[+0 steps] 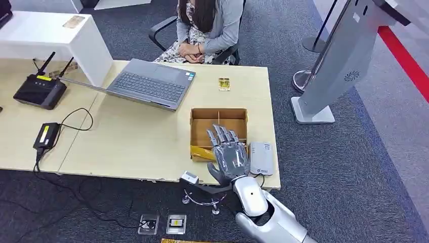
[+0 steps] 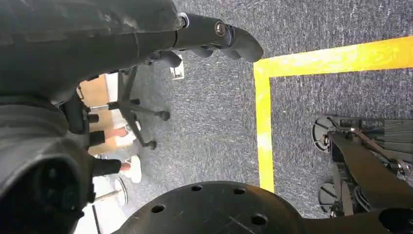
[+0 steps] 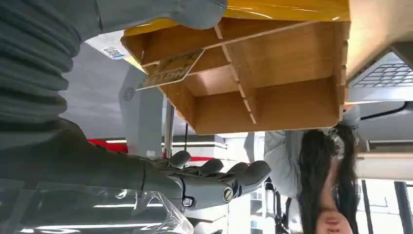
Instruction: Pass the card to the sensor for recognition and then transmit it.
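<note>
On the table (image 1: 136,147), the box (image 1: 218,121) sits between laptop (image 1: 149,83) and sensor (image 1: 261,158).

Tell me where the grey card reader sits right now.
In the head view the card reader lies flat at the table's near right corner, just right of the wooden box and beside the right hand.

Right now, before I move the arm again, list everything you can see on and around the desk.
Wooden box: one, brown, divided into compartments, near desk edge, under the right hand.
Yellow tape: one strip, at the box's near side.
Card reader: one, grey, right of the box.
Small gold card: one, far side of desk.
Laptop: one, grey, open, in front of the person.
Router: one, black, left desk.
Black adapter: one, yellow label, left desk.
Kiosk stand: one, silver, on the floor to the right.
Person: one, seated behind the desk.
Right hand: fingers spread, holding nothing.
Left hand: over the carpet.
</note>
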`<control>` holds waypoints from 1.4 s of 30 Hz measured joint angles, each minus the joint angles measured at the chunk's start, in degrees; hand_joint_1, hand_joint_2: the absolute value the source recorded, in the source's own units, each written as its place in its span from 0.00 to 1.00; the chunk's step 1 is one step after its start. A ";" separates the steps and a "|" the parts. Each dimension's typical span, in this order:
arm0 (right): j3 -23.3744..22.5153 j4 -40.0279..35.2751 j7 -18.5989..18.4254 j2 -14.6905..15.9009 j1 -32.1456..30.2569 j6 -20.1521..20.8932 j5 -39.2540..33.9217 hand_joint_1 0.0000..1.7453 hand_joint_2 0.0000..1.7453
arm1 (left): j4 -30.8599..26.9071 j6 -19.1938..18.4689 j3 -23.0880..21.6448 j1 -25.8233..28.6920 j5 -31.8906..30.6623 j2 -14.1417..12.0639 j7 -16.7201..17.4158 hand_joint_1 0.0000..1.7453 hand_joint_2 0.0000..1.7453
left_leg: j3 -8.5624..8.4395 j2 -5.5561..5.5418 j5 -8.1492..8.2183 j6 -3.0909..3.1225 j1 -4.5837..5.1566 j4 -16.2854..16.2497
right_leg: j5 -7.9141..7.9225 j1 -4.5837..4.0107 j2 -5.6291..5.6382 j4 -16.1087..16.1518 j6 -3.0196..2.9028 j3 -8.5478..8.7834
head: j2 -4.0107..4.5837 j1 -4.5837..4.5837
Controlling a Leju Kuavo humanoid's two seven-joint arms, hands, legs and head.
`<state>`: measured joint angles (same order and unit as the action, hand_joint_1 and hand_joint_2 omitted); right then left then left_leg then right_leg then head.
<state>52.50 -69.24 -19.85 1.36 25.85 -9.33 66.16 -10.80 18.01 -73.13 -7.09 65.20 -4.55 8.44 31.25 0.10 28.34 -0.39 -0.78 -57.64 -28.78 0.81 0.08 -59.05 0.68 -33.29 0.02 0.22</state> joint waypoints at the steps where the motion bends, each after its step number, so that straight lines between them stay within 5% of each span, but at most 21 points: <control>1: -0.04 0.26 -0.02 0.00 0.01 -0.02 -0.02 0.00 1.00 | 0.00 0.00 0.00 0.00 0.00 0.00 0.00 0.00 0.00 | 0.00 0.00 0.00 0.00 0.00 0.00 | 0.00 0.00 0.00 0.00 0.00 0.00 | 0.00 -0.02; 42: -2.34 11.89 0.66 -1.42 0.99 -7.19 -1.03 0.00 1.00 | 0.13 -0.55 -0.20 -0.04 -0.72 -0.02 -0.02 0.00 0.00 | -0.01 0.00 0.00 0.00 0.00 0.00 | 0.00 0.00 0.00 0.00 0.00 0.00 | -0.02 -0.02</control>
<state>50.16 -57.35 -19.19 -0.07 26.85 -16.52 65.13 -10.67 17.46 -73.33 -7.13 64.48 -4.57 8.41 31.24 0.10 28.34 -0.39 -0.78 -57.64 -28.78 0.81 0.08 -59.06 0.68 -33.29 0.00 0.20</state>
